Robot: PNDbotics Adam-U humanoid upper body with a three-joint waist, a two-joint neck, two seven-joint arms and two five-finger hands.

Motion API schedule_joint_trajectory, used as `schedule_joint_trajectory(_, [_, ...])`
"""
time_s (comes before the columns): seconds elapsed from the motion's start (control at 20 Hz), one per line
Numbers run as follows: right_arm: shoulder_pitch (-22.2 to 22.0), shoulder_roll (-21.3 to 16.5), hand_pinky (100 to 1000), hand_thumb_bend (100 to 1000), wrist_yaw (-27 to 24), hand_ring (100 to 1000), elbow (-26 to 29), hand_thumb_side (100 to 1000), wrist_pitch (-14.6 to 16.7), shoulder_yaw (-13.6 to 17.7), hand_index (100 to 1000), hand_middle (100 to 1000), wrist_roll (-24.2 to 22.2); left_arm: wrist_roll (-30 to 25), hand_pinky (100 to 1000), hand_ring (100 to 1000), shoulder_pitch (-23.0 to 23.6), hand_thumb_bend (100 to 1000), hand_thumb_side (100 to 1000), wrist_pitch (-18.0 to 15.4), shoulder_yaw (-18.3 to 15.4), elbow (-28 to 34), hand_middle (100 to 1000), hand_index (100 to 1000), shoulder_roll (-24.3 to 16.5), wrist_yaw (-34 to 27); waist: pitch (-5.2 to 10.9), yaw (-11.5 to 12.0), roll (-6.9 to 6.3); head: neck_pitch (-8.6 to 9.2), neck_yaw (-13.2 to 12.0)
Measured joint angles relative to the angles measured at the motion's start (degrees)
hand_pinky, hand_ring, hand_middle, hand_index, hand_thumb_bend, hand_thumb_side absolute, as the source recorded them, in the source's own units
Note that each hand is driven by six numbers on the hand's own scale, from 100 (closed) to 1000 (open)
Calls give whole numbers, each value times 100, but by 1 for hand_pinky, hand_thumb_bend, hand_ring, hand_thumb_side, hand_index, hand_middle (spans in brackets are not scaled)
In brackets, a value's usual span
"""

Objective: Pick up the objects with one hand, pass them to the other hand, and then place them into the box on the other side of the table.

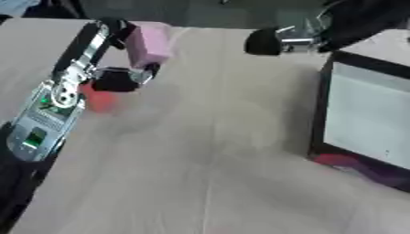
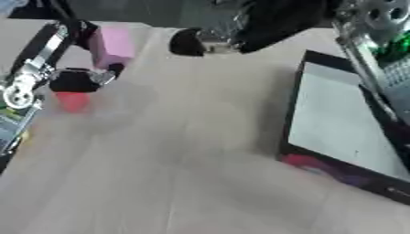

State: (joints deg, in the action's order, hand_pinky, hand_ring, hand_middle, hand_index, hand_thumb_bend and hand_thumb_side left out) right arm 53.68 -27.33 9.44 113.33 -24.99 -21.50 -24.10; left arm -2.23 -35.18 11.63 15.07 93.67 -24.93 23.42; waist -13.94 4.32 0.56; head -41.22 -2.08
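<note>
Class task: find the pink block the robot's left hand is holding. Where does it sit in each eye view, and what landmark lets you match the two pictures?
Left eye view: pink block upper left, above the red thing.
Right eye view: upper left, nearer the left edge.
Shared landmark: the black-rimmed box at right.

table (image 1: 208, 173): pale cloth | box (image 1: 364, 119) right | red object (image 1: 100, 101) left

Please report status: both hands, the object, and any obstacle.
Left hand shut on pink block, lifted above table. Right hand at far edge, fingers unclear. Red object under left hand. Box at right, path clear.
</note>
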Motion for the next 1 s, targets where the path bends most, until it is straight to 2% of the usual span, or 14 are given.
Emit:
schedule_joint_trajectory(0.3, [24, 269, 922, 712, 402, 936, -175, 311, 81, -164, 908, 893, -223, 109, 707, 650, 93, 100, 100, -191, 35, -30, 568, 526, 177, 337, 0, 0, 12, -2, 21])
schedule_joint_trajectory(0.55, [11, 441, 911, 686, 798, 915, -374, 265, 59, -230, 890, 870, -149, 167, 704, 643, 205, 100, 100, -292, 61, 52, 560, 524, 214, 521, 0, 11, 14, -29, 21])
schedule_joint_trajectory(0.6, [-3, 479, 907, 677, 851, 909, -421, 228, 48, -247, 887, 864, -123, 182, 703, 640, 221, 100, 100, -304, 66, 67, 557, 524, 237, 536, 0, 14, 19, -39, 21])
schedule_joint_trajectory(0.75, [-26, 596, 898, 659, 931, 895, -570, 178, 13, -314, 874, 848, -48, 234, 703, 636, 265, 100, 100, -330, 69, 84, 550, 521, 282, 538, 0, 34, 29, -46, 21])
schedule_joint_trajectory(1.0, [-29, 771, 893, 650, 933, 890, -842, 178, -107, -432, 865, 841, 50, 345, 704, 632, 297, 100, 100, -414, 78, 161, 544, 519, 291, 592, 0, 44, 29, -48, 23])
